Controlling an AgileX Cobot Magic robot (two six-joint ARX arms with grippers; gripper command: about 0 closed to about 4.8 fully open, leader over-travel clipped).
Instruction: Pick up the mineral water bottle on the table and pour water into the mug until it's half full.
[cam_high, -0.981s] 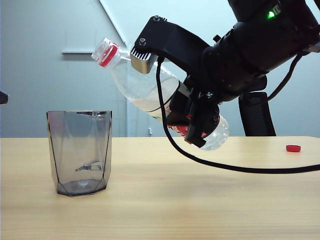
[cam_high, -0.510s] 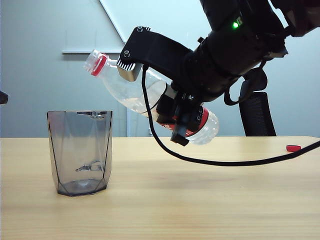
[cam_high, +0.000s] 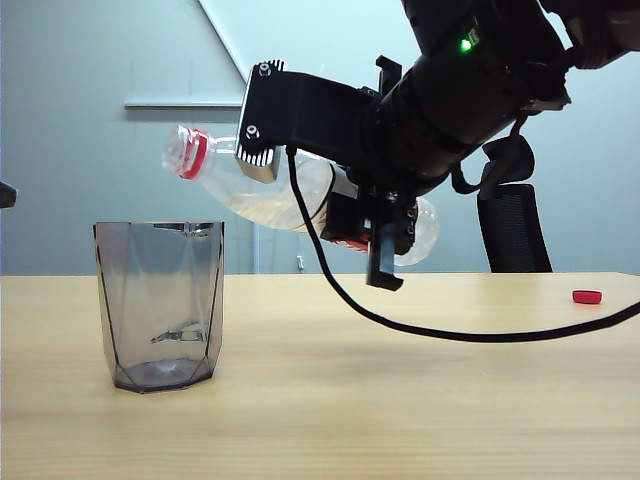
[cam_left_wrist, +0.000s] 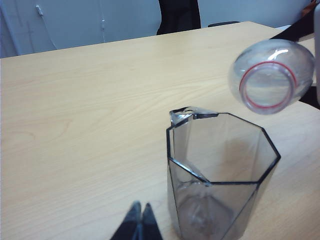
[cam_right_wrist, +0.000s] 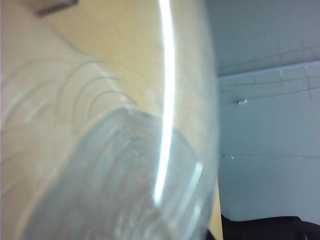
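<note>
Two claws show: the right gripper (cam_high: 385, 235) is clenched around the labelled middle of the tall clear plastic mineral water bottle (cam_high: 270, 190), which lies nearly level above the light wood-grain table (cam_high: 400, 400), its red-ringed open neck reaching away from that claw toward the short smoky-grey faceted mug (cam_high: 160, 305). The mug stands lower, beside and below the mouth. A small red cap (cam_high: 587, 296) lies behind the claw. The left gripper (cam_left_wrist: 139, 222), its dark fingertips pressed together, hovers above the table beside the mug.
</note>
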